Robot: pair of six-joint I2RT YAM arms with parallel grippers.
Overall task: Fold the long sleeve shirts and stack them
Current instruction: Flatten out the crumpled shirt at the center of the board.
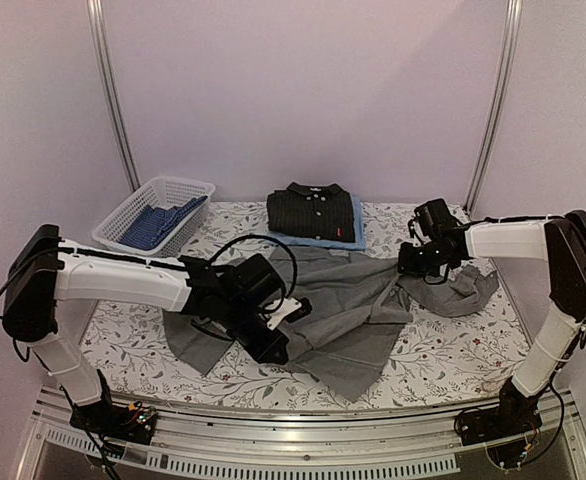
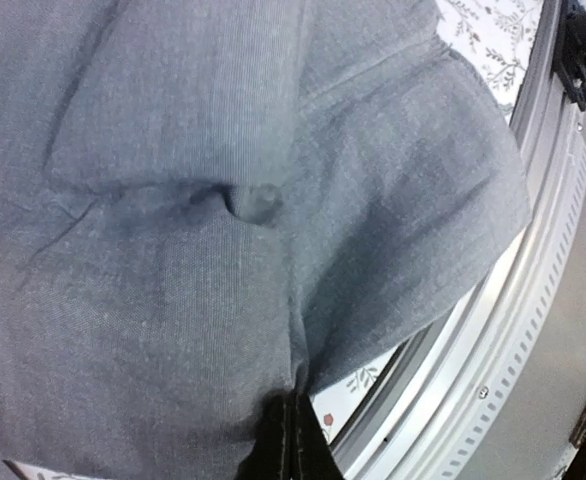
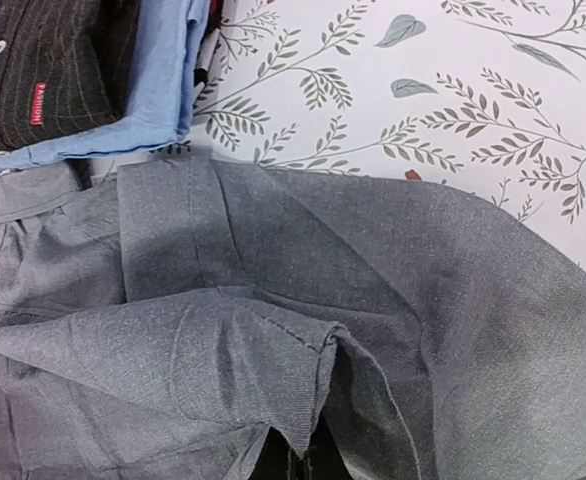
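Left end effector point(image 1: 297, 310) is clamping fully shut on an edge of the grey shirt point(image 1: 363, 300), right end effector point(image 1: 414, 262) likewise pinching a fold of it. The shirt is lying spread between them on the worktop point(image 1: 453, 352); a fold looks to be starting, probably calling for both lifting together.

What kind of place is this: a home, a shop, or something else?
Probably a robot test cell, not a home: a left arm and a right arm mounted on a metal rail, plain walls with frame poles, and a grey shirt on a flower-patterned table.
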